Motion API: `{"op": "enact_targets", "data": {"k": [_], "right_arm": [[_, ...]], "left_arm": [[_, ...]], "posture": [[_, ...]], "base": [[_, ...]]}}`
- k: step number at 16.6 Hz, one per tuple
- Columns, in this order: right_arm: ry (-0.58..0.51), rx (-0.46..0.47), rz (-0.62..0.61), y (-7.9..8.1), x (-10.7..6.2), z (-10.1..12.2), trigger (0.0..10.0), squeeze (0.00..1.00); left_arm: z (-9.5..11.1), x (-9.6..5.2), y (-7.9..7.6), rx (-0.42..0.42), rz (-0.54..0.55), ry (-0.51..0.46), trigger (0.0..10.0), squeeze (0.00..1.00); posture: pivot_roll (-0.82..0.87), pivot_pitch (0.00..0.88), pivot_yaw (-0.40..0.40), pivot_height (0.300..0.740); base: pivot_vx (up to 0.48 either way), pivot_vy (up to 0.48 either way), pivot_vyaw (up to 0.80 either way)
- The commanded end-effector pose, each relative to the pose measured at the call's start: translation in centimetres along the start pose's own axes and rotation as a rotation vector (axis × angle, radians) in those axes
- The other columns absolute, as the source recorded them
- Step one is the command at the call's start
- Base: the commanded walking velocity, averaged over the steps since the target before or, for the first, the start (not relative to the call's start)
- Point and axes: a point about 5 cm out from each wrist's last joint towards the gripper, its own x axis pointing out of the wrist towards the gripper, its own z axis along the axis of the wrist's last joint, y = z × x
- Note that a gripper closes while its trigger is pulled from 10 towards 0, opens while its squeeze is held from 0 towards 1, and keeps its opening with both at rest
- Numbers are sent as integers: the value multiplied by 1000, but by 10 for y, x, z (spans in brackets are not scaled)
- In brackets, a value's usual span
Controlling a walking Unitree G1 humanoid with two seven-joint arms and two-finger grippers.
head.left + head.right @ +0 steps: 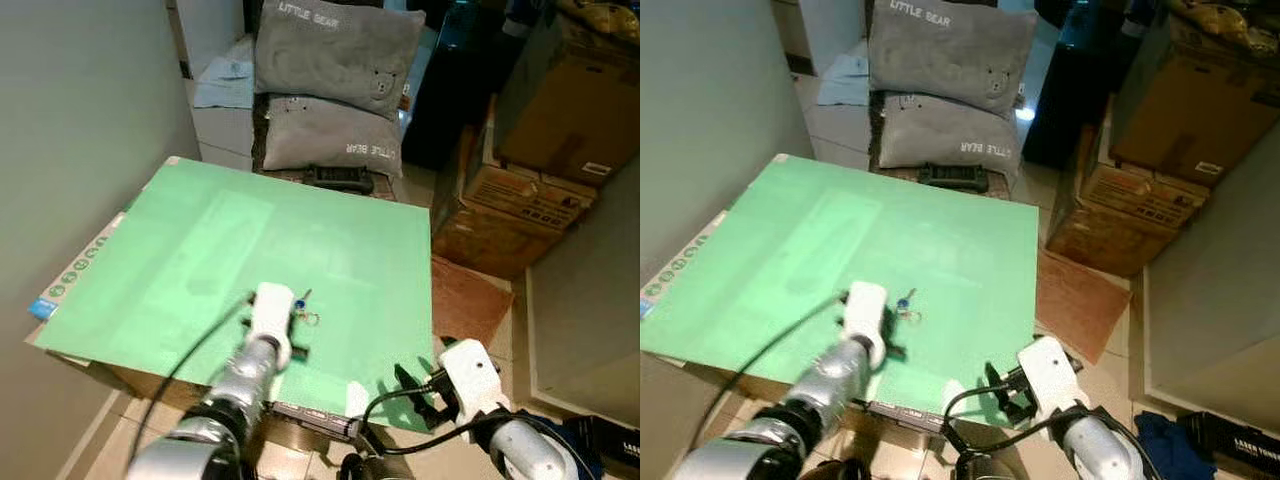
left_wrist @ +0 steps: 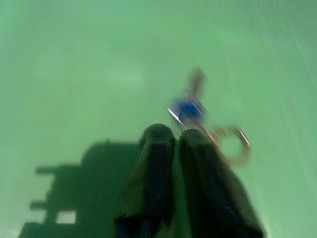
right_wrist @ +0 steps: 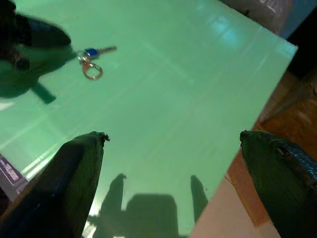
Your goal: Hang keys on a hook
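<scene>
Keys (image 3: 91,59) mid-table (image 1: 200,250), well off edges

Your left arm (image 1: 225,400), at the lower left of the frame, is a silver, ribbed metal tube ending in a white, boxy wrist housing, and a thin black cable loops off its side. Your right arm (image 1: 520,445), at the lower right, has the same silver finish and a white block at the wrist, with black cables curling around it. The left tool (image 2: 176,136) shows two long, matte black fingers with rounded tips. The right tool (image 3: 173,139) has two dark, tapering fingers (image 3: 79,163) whose ends look slightly ragged
</scene>
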Motion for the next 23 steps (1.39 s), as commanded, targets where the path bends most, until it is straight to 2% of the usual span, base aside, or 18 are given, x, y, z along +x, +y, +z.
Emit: {"op": "enact_targets", "data": {"k": [1,3,4,5,6,7,9,10,13,18,19,23], "right_arm": [[-6,-2,1,0,-1,4,10000,0],[-15,-3,11,1,2,7,10000,0],[-18,-2,15,3,2,9,10000,0],[-22,1,18,3,3,10,10000,0],[-46,23,26,5,1,12,10000,0],[-62,51,32,8,-2,13,10000,0],[-21,74,32,11,-12,3,10000,0],[-14,74,32,12,-13,0,10000,0],[11,85,30,15,-21,-9,10000,0],[35,100,46,25,-34,-16,10000,0],[41,103,45,26,-35,-17,10000,0],[49,107,40,29,-37,-19,10000,0]], "left_arm": [[6,0,0,-20,-13,-43,0,0],[26,2,-5,-2,-96,-161,0,0],[31,3,-11,22,-112,-170,0,0],[32,5,-15,68,-112,-157,10000,0],[31,7,-20,82,-129,-133,10000,1000],[32,8,-23,88,-140,-116,10000,1000],[33,11,-27,106,-131,-76,10000,1000],[32,12,-27,69,-131,-53,10000,1000],[36,13,-22,98,-87,-50,10000,1000],[25,12,-19,103,-85,7,10000,1000],[23,11,-20,89,-97,18,10000,8],[16,10,-18,96,-87,42,10000,0]], "posture": [[-216,138,-74,740],[-201,138,-76,740],[-198,138,-78,740],[-195,142,-79,740],[-198,148,-80,740],[-211,161,-77,740],[-240,190,-66,740],[-253,199,-59,740],[-281,210,-48,740],[-296,232,-32,740],[-300,236,-28,740],[-310,243,-14,740]], "base": [[0,0,0],[0,0,0],[0,0,0],[0,0,0],[0,0,0],[0,0,0],[0,0,0],[0,0,0],[0,0,0],[0,0,0],[0,0,0],[0,0,0]]}}
